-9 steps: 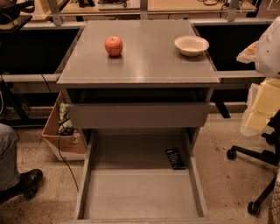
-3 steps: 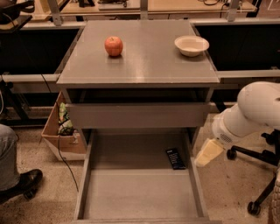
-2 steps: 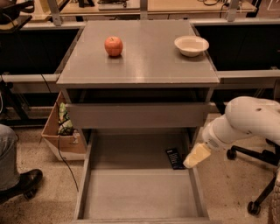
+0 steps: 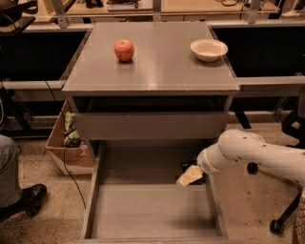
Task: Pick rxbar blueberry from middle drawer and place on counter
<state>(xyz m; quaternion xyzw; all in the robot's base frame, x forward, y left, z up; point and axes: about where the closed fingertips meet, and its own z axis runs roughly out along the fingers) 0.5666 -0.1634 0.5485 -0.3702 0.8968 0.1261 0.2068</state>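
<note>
Fingers (image 4: 190,174) first, and they read as one pale yellowish wedge from this angle, so open or closed, I cannot tell. That wedge is the gripper (image 4: 182,181), tip angled down and to the left, hanging low inside the middle drawer (image 4: 147,209) close to its right wall, on the end of the white arm (image 4: 257,152) reaching in from the right. The drawer is pulled well out toward us, its grey floor bare across the near half. Just behind the gripper, at the back right of that floor, sits the rxbar blueberry (image 4: 187,167). It is mostly covered, only dark slivers peeking out at the upper left and lower right of the wedge, so which way its long axis runs cannot be read. On the floor at left, a shoe (image 4: 28,198), and beside the cabinet a cardboard box (image 4: 64,152) with a green packet (image 4: 70,131) standing in it. Above the open tray, a shorter drawer (image 4: 150,125) shows its plain front. Up on the counter (image 4: 157,66), an apple (image 4: 124,50) sits upright at the far left and a white bowl (image 4: 208,49) at the far right, well apart. Wooden desks (image 4: 190,5) run along the back.
</note>
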